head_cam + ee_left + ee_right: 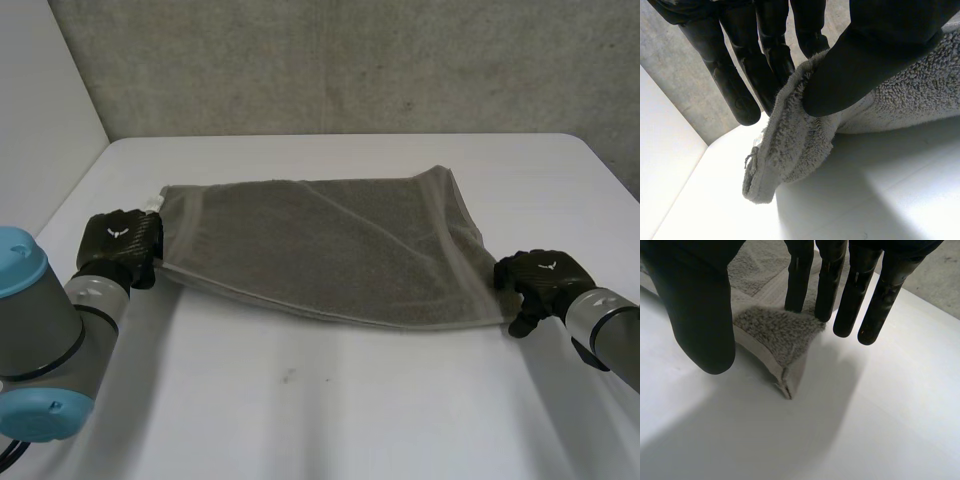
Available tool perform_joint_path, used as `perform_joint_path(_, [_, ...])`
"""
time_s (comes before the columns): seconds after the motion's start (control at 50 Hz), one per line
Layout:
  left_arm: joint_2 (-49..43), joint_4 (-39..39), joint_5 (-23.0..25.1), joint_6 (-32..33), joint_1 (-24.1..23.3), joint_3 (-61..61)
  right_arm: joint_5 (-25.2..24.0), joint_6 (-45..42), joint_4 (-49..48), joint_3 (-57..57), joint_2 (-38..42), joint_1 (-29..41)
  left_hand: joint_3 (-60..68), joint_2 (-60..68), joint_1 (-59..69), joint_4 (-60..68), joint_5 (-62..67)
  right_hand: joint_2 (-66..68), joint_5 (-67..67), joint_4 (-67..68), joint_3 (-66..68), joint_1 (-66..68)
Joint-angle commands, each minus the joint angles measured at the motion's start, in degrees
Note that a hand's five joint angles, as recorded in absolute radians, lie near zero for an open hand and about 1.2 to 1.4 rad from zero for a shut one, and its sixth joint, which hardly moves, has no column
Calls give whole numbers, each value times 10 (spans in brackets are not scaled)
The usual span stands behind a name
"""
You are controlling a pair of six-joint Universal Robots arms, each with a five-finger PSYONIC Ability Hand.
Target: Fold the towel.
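Wide open on the near side of the table (pixel 330 400); bare white all the way from the left arm (pixel 40 340) across to the right hand (pixel 540 280); the towel (pixel 330 245) blocks the middle, stretched between the two hands; the left hand (pixel 120 243) stands at its left end, thumb pinching the corner; behind the towel a bare strip runs to the grey wall (pixel 350 60), which closes the far side; a white panel (pixel 40 100) bars the left edge; beyond the right hand, free tabletop.

Rough terry-cloth towel (pixel 330 250); smooth matt table (pixel 350 410)
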Motion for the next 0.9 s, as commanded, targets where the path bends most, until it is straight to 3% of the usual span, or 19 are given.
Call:
perform_joint_path(0.02, [0,0,0,-7,1,0,0,-13,-23,5,3,-3,103,102,107,101,104,30,38,35,37,71])
perform_joint_path(0.42, [0,0,1,-12,1,-4,-9,-23,-60,2,31,2,103,102,107,101,104,89,96,93,96,130])
perform_joint_path(0.46, [0,0,1,-12,1,-4,-9,-23,-77,-2,33,3,103,102,107,101,104,278,285,282,285,319])
perform_joint_path(0.48, [0,0,1,-12,1,-4,-9,-23,-77,-3,33,3,103,102,107,101,104,279,286,283,286,320])
perform_joint_path(0.5, [0,0,1,-12,2,-4,-9,-23,-86,-5,33,4,103,102,107,101,104,444,451,448,451,485])
perform_joint_path(0.64, [10,-22,-2,-2,-3,-6,0,-24,-90,-20,-14,2,103,102,107,101,104,468,476,473,475,509])
perform_joint_path(0.7, [42,-77,-1,3,-1,-11,0,-47,-30,-17,-83,-1,103,102,107,101,104,468,476,473,475,509])
perform_joint_path(0.74, [59,-111,-1,8,-2,-11,-9,-115,107,-19,-138,-4,103,102,107,101,104,468,476,473,475,509])
perform_joint_path(0.76, [73,-148,-1,12,-2,-11,-9,-115,108,-19,-139,-4,103,102,107,101,104,468,476,473,475,509])
perform_joint_path(0.8, [88,-184,-1,18,-2,-11,-1,-204,228,-15,-172,-21,103,102,107,101,104,468,476,473,475,509])
perform_joint_path(0.84, [120,-265,-1,32,-1,-17,3,-255,280,-10,-184,-35,103,102,107,101,104,468,476,473,475,509])
perform_joint_path(0.86, [120,-265,-1,32,-1,-17,3,-256,281,-10,-184,-35,103,102,107,101,104,468,476,473,475,509])
perform_joint_path(0.9, [149,-349,-1,52,0,-29,12,-348,370,7,-207,-59,103,102,107,101,104,468,476,473,475,509])
